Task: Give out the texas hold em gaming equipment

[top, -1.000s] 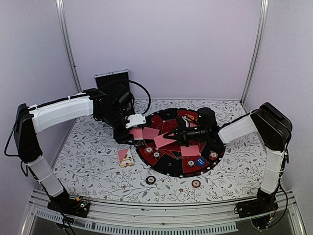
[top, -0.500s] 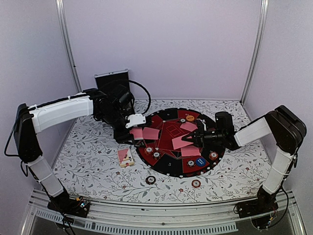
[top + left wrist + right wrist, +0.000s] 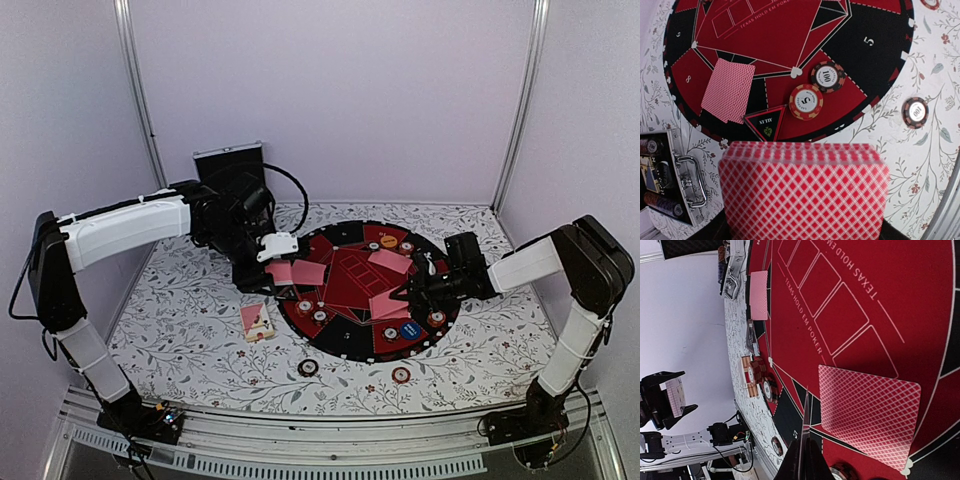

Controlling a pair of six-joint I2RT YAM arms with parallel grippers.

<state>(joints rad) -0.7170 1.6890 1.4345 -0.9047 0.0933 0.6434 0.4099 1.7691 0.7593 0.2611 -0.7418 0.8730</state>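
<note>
**Top external.**
- Round Texas Hold'em mat (image 3: 345,345) on a flower-print table.
- Left gripper (image 3: 283,268) sits at the mat's left rim, clamped on the pink-backed deck (image 3: 300,272).
- The small pink card box (image 3: 257,321) lies just nearward of the left gripper, off the mat.
- Right gripper (image 3: 408,293) is low over the mat's right side with its jaws drawn together.
- A dealt card (image 3: 388,305) lies face down directly under the right gripper's tips, and a blue button (image 3: 409,329) sits just nearward of them.

**Left wrist.**
- The deck (image 3: 802,195) fills the foreground, squared and gripped; the fingers themselves are hidden behind it.
- Beyond the deck are an all-in marker (image 3: 765,125), a "5" chip (image 3: 806,101) touching a "100" chip (image 3: 827,76), and further dealt cards (image 3: 729,92).
- The silver-edged case (image 3: 665,175) is off to one side.

**Right wrist.**
- The right gripper (image 3: 802,460) is pinched on a single held card (image 3: 804,425), seen edge-on as a thin blade.
- The dealt card (image 3: 867,415) lies flat just beside the tips.

**Step in hand (judged).** This looks like dealing a second card to this seat.
- Tip the held card flat and bring it close to the felt before releasing, so it neither flips face up nor skids.
- Land it partly over the dealt card.
- Withdraw clear of the button and the chips nearby.
</note>
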